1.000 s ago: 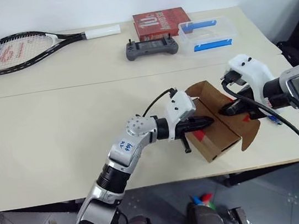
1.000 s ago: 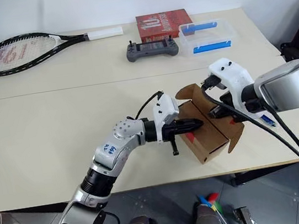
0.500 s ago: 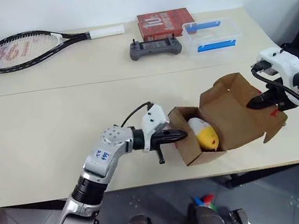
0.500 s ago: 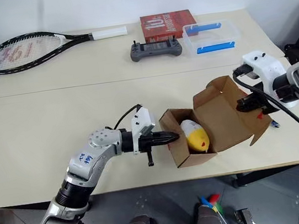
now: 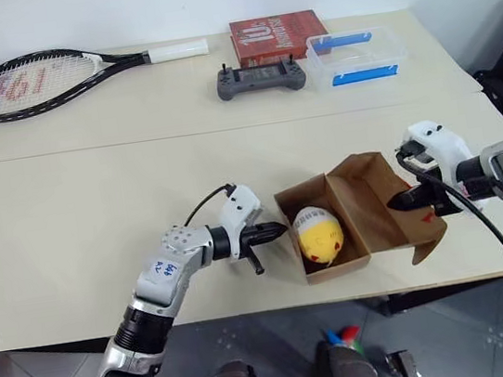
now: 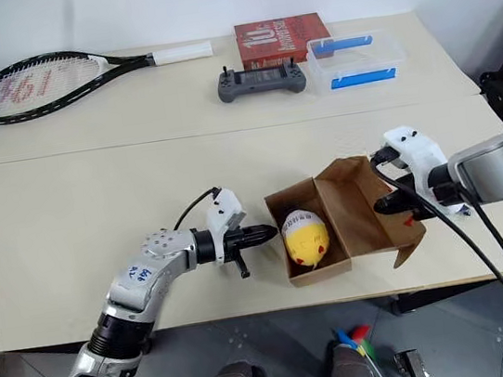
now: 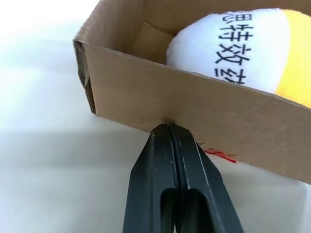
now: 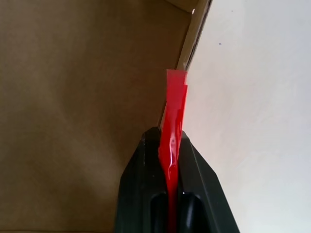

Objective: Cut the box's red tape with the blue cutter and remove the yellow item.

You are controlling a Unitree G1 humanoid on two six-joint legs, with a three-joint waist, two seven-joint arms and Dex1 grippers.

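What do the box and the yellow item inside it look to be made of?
The box: brown cardboard, matte, with raw cut edges on its walls, likely corrugated. The yellow item: soft plush fabric, it seems, fuzzy and rounded, yellow with a white end carrying printed black characters.

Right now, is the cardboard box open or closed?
Open. The box's lid is folded back and the yellow item shows inside.

Head cameras look down and forward from above the table's point(image 5: 70, 233) near edge, both catching the open box point(image 5: 349, 212) near that edge. Left wrist camera sits low, tight against the box's side wall; right wrist camera peers close along its flap and the red tape point(image 8: 172, 121).
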